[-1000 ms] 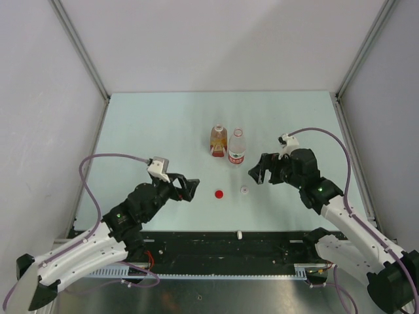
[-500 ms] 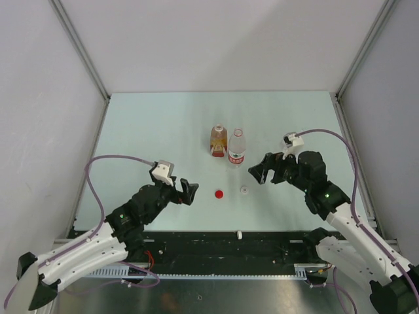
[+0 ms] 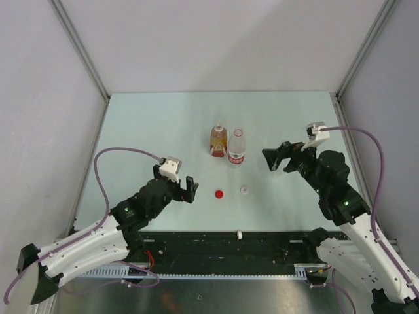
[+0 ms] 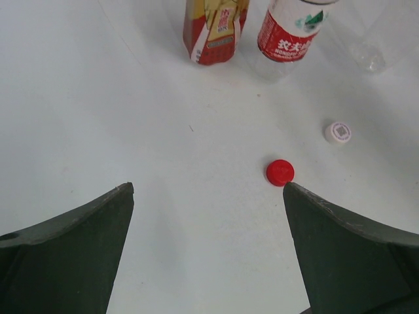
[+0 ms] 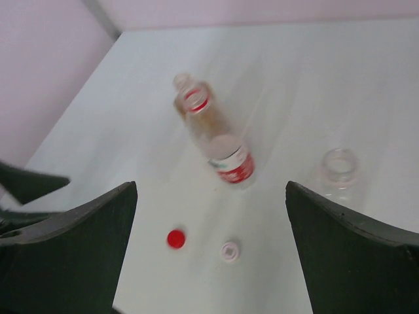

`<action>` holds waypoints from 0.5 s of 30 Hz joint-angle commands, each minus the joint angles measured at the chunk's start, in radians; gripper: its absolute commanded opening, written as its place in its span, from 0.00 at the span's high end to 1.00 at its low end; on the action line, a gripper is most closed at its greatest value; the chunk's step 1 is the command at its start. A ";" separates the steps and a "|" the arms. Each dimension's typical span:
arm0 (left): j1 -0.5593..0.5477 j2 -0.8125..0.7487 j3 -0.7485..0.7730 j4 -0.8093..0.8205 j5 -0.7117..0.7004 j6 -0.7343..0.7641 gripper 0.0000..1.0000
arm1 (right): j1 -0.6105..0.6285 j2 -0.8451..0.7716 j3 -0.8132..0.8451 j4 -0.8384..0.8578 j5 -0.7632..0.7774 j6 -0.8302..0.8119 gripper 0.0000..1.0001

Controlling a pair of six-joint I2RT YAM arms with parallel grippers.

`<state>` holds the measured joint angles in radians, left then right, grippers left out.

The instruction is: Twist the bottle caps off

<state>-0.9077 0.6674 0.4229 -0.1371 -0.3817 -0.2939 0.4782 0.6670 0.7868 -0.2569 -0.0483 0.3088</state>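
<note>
Bottles [image 3: 236,149] stand well beyond the red cap [image 3: 218,193], leaving room.

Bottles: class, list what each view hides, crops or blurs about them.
Left wrist: top edge cuts off the necks of the amber bottle and labelled bottle.
Left wrist: clear bottle cropped by the top edge.
Right wrist: blur makes the labelled bottle's text unreadable.
Top external: clear bottle too faint to find.

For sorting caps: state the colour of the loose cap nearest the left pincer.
The cap is bright red; left wrist view.
</note>
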 commanded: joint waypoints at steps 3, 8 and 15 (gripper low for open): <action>-0.002 -0.008 0.093 -0.086 -0.111 0.017 0.00 | -0.020 0.003 0.087 -0.059 0.328 -0.093 0.01; -0.003 0.002 0.138 -0.158 -0.161 0.004 0.01 | -0.039 0.070 0.083 -0.137 0.412 -0.072 0.01; -0.002 0.015 0.189 -0.227 -0.211 -0.022 0.01 | -0.062 0.087 0.000 -0.145 0.387 0.019 0.01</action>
<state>-0.9077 0.6811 0.5514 -0.3210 -0.5312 -0.2958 0.4259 0.7761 0.8261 -0.3969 0.3180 0.2729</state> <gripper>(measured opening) 0.994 0.993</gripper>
